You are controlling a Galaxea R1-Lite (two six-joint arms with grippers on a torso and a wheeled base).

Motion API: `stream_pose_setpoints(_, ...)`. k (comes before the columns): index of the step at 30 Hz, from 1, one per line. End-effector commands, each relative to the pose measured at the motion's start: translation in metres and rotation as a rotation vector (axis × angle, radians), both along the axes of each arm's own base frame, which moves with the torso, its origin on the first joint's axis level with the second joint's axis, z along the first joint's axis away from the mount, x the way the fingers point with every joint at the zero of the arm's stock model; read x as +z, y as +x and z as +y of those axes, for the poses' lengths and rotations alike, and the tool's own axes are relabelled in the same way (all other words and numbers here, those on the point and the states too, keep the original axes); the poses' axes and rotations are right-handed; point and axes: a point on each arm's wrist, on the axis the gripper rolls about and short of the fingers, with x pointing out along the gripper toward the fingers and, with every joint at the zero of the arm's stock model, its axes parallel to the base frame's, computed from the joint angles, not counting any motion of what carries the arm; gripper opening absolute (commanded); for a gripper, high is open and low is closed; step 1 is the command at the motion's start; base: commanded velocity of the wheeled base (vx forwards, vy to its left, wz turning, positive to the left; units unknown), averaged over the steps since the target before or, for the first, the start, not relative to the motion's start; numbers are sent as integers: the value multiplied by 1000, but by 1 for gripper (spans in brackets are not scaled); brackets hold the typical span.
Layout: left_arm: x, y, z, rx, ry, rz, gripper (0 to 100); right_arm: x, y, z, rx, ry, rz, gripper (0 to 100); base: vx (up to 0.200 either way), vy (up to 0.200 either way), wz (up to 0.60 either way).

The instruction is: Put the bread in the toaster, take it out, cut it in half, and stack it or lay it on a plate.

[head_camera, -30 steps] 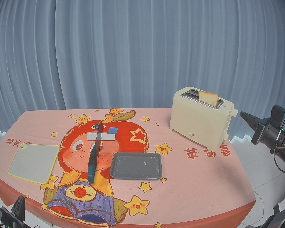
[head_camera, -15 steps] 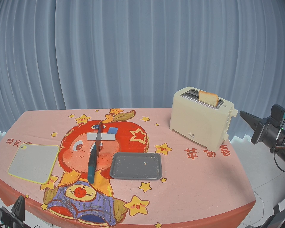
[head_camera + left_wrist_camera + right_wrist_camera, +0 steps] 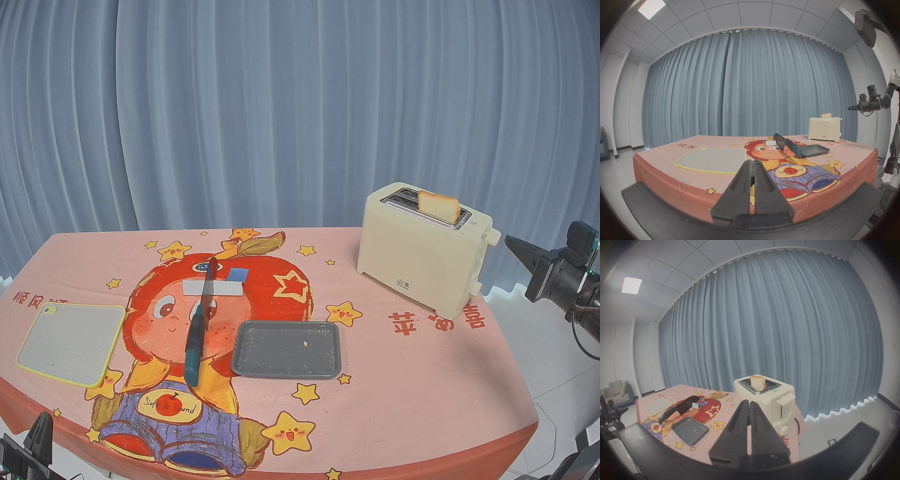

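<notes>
A: One slice of bread point(image 3: 439, 207) is seen upright in a slot of the toaster point(image 3: 419, 256) at the table's far right, its top sticking out. What is being held?

B: Nothing is held. Off the table, the left gripper point(image 3: 752, 162) is seen low before the cutting board point(image 3: 72, 342) and the right gripper point(image 3: 748, 402) beside the toaster, each with fingers pressed together. The knife point(image 3: 199, 325) is laid just left of the plate point(image 3: 269, 350).
</notes>
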Motion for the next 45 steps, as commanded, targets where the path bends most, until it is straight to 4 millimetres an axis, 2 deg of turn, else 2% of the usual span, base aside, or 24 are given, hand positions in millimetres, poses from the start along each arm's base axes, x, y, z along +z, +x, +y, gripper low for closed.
stream_pose_setpoints(1, -5, 0, 0, 0, 0, 1, 0, -3, 5, -2, -19, -6, 16, 0, 0, 0, 0)
stream_pose_setpoints(14, -5, 0, 0, 0, 0, 1, 0, -5, 18, -8, -62, -4, 31, 0, 0, 0, 0)
stream_pose_setpoints(22, -5, 0, 0, 0, 0, 1, 0, 6, 22, -7, -72, 63, 12, 0, 0, 0, 0)
stream_pose_setpoints(31, -5, 0, 0, 0, 0, 1, 0, 8, 27, -6, -71, 66, 7, 0, 0, 0, 0)
stream_pose_setpoints(39, -5, 0, 0, 0, 0, 1, 0, 17, 39, -3, -66, 82, -12, 0, 0, 0, 0)
stream_pose_setpoints(45, -5, 0, 0, 0, 0, 1, 0, 20, 49, -3, -84, 159, 1, 0, 0, 0, 0)
